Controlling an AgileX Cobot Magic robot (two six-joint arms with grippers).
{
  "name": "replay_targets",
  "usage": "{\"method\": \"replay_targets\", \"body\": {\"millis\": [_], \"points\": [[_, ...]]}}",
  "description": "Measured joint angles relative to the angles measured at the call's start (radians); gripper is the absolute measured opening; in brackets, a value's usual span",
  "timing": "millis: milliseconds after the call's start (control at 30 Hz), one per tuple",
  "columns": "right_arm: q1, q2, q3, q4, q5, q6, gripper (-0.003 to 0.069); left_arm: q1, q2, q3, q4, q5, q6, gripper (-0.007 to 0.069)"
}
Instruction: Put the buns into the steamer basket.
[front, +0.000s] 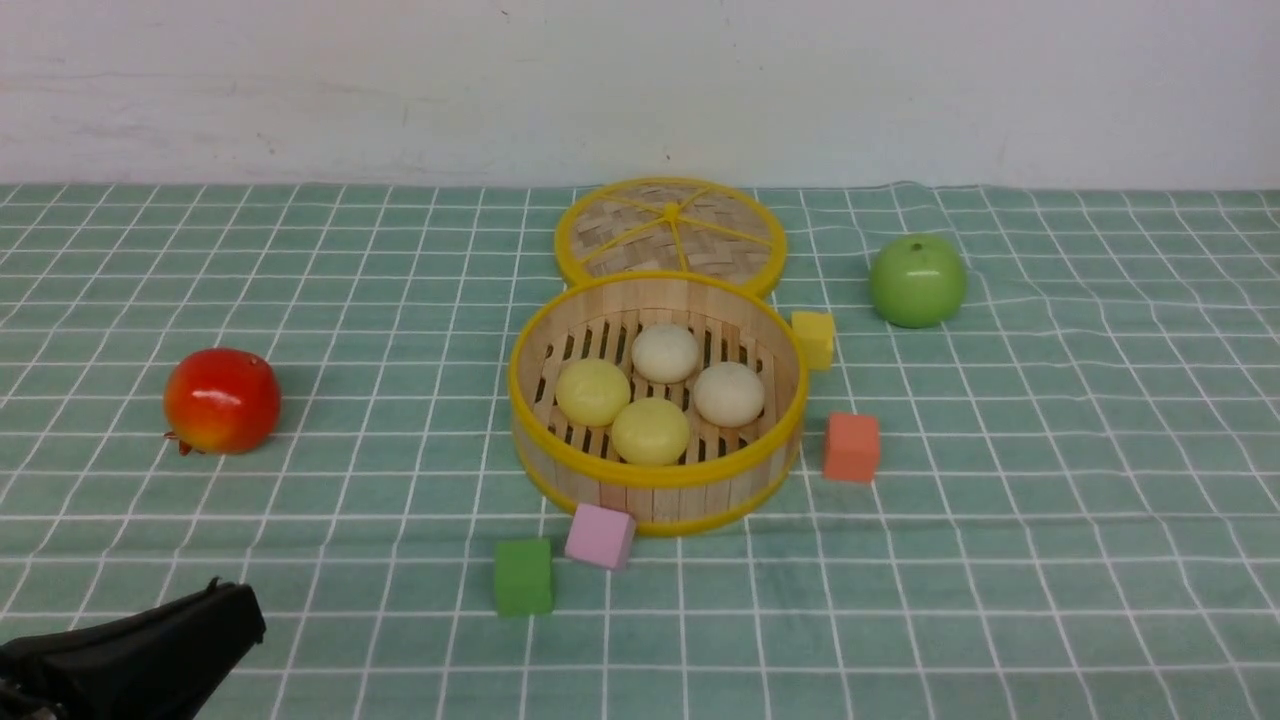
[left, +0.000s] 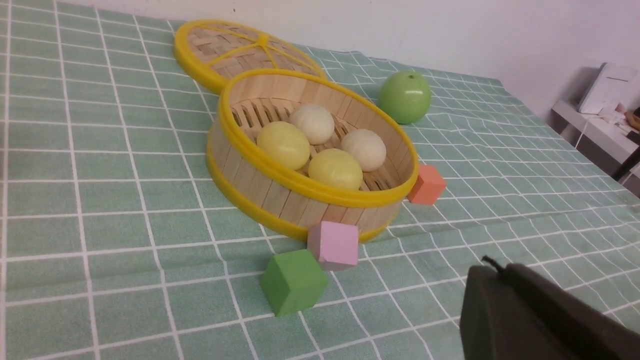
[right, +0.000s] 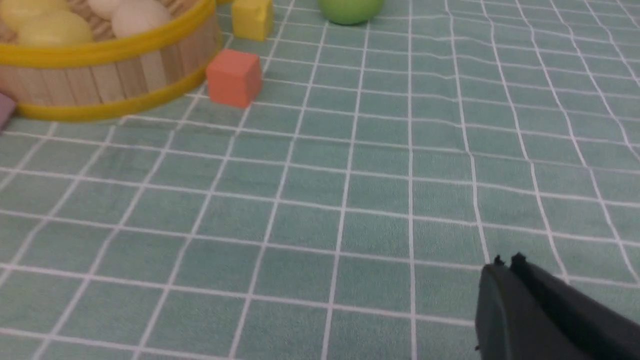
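And there you have it, all four buns sit inside the steamer basket, and your job looks finished

Now look at your left gripper, clenched on nothing at the near left, well apart from the basket, while your right gripper is clenched and bare too, probably both kept clear so nothing nudges the load; the buns nestle on the slatted floor, two yellow nearer you and to the left, two pale ones behind and right, the wall likely keeping them from rolling, and the woven lid lies behind, presumably leaving you an unobstructed way in
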Motion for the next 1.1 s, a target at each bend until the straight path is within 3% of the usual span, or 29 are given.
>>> {"method": "replay_targets", "body": {"millis": [1100], "points": [[-0.017, -0.084, 0.046, -0.040, 0.026, -0.001, 0.0008, 0.000, -0.007, 0.002, 0.009, -0.002, 0.011, 0.0029]]}}
